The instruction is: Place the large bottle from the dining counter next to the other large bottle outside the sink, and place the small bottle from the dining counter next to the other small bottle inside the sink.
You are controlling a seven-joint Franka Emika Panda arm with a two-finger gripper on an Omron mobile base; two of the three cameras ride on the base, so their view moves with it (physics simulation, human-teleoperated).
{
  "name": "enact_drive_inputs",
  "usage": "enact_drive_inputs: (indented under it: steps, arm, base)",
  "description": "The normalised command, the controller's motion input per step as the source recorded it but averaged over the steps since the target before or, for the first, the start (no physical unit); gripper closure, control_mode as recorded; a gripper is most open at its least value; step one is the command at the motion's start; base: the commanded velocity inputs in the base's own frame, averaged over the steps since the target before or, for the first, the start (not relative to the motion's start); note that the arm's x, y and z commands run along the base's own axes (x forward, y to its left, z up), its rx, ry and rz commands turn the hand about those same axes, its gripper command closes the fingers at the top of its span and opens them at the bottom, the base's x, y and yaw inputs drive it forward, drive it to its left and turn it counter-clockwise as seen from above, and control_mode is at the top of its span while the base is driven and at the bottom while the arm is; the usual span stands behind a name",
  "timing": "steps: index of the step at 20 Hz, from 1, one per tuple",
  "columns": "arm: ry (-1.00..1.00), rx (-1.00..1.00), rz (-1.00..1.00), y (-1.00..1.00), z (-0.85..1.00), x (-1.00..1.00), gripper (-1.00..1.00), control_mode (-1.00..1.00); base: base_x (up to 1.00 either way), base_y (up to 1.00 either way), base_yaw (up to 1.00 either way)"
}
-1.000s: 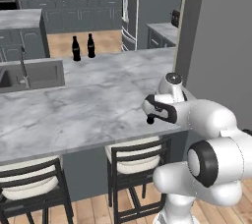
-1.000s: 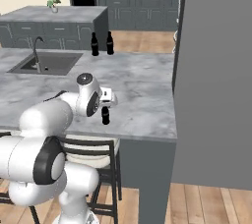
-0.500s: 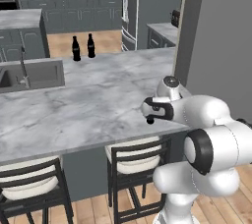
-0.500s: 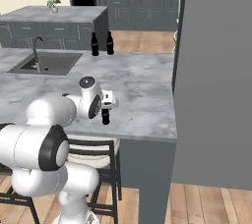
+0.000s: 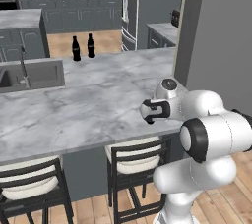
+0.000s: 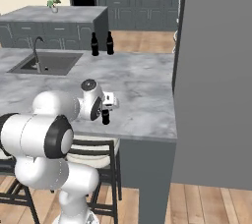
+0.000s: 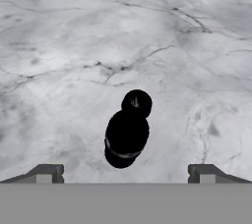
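The worktop (image 5: 88, 105) is a long slab of grey-white marble with dark veining, matte and flat, on a dark slate-grey base. A black bottle (image 7: 127, 134), glossy, round-bodied and narrow-necked, stands upright on it, at centre frame in the hand view, seen from above. The gripper (image 7: 125, 173) hangs over this bottle with its fingers (image 7: 47, 173) spread wide, one at lower left and one at lower right of that view, the bottle between them and apart from both; nothing is grasped. In the right base view the same bottle (image 6: 105, 117) stands near the worktop's front edge, just below the hand. Two further black bottles (image 5: 82, 47) stand side by side at the far edge of the worktop, upper left of the left base view. The sink (image 5: 42, 74) is a rectangular dark grey recessed basin at the left edge, with a thin curved faucet (image 5: 23, 63) at its rim; its contents cannot be made out. Two dark-framed stools (image 5: 135, 161) with pale seats stand under the front edge on wood plank flooring (image 6: 206, 203). Grey cabinets (image 5: 78, 16) line the back wall.
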Motion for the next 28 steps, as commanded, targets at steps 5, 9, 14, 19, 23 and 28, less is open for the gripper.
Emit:
enact_drive_inputs:
  steps: [5,9,14,19,23,28]
  arm:
    - [-0.02,0.00,0.00,0.00,-0.13,0.16,-1.00,-1.00]
    - [-0.02,0.00,0.00,0.00,-0.13,0.10,-1.00,-1.00]
    - [-0.02,0.00,0.00,0.00,-0.13,0.10,-1.00,-1.00]
    - [0.00,0.00,0.00,0.00,-0.03,0.01,-1.00,-1.00]
    - [0.00,0.00,0.00,0.00,-0.02,0.07,-1.00,-1.00]
    - [0.00,0.00,0.00,0.00,-0.06,0.14,-1.00,-1.00]
  base:
    - [0.00,0.00,0.00]
    - [0.00,0.00,0.00]
    - [0.00,0.00,0.00]
    - [0.00,0.00,0.00]
    - [0.00,0.00,0.00]
    - [0.00,0.00,0.00]
